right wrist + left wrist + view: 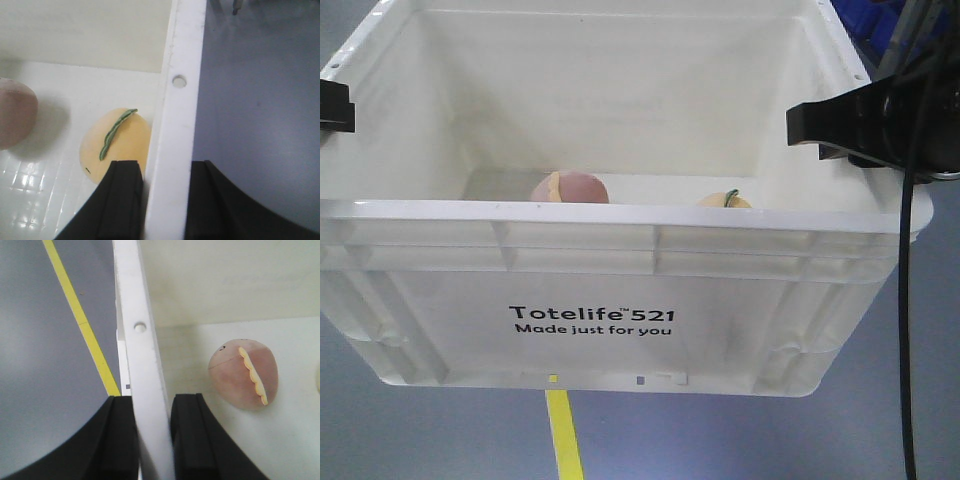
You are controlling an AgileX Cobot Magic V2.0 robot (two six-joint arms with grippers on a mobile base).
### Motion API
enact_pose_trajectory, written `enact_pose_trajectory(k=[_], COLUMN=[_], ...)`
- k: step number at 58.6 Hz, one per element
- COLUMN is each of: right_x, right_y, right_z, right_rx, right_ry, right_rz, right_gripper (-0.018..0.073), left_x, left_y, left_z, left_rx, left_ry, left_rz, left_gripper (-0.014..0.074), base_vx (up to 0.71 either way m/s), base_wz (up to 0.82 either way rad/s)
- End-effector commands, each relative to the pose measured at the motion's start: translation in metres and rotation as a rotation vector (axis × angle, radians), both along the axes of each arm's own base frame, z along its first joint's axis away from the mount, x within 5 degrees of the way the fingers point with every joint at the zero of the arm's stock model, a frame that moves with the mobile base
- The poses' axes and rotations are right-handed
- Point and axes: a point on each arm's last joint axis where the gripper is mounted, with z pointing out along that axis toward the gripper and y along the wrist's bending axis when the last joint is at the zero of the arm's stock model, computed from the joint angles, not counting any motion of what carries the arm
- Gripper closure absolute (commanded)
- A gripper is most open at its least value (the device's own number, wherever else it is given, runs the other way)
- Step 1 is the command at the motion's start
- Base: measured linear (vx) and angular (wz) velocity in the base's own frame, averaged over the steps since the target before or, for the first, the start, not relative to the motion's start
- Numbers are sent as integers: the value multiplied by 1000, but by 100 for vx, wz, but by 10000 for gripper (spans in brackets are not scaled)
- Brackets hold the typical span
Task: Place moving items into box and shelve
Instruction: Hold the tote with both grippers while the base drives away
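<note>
The white box, printed "Totelife 521", fills the front view and hangs above the grey floor. Inside on its bottom lie the pinkish-brown toy with a yellow rim and the pale yellow fruit toy with a green leaf. My left gripper is shut on the box's left rim, one finger outside, one inside. Clamped the same way on the right rim is my right gripper. In the front view only black parts of both grippers show at the box's sides.
A yellow floor line runs under the box over grey floor. Blue bins show at the top right behind the right arm. A black cable hangs down at the right.
</note>
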Motion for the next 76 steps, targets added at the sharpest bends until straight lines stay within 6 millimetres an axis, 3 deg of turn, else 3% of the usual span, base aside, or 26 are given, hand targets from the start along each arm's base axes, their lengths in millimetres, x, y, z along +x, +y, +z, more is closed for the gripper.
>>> enact_pose_trajectory(k=[1, 76], right_x=[0, 0], right_y=[-8, -8], right_z=[31, 31], right_rx=[2, 2], right_ry=[-226, -226], right_rz=[34, 34], right_gripper=[495, 495], left_x=[-2, -2], left_y=[1, 1], left_z=[28, 28], left_rx=[-28, -27], left_ry=[-202, -202], left_rz=[-6, -5], left_gripper=[558, 558], base_vx=[42, 36], base_wz=[-29, -42])
